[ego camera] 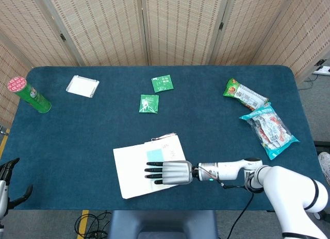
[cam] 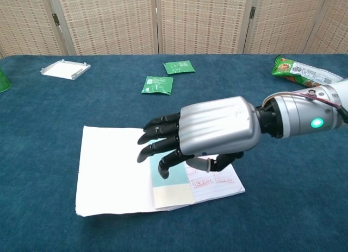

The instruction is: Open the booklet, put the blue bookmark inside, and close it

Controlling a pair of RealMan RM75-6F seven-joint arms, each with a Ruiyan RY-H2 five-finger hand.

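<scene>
The booklet (ego camera: 131, 169) (cam: 111, 173) lies open near the table's front edge, a blank white page on its left and a page with red print (cam: 217, 181) on its right. The blue bookmark (ego camera: 155, 157) (cam: 169, 180) lies flat along the booklet's middle, its lower end cream. My right hand (ego camera: 170, 172) (cam: 204, 133) hovers palm down above the right page and the bookmark, fingers half curled, holding nothing. My left hand (ego camera: 9, 192) shows only as dark fingers at the lower left edge of the head view, off the table.
Two green packets (ego camera: 162, 83) (ego camera: 149, 103) lie at mid-table. A white tray (ego camera: 82, 86) and a green can (ego camera: 30, 95) sit at the far left. Snack bags (ego camera: 245, 94) (ego camera: 269, 125) lie at the right.
</scene>
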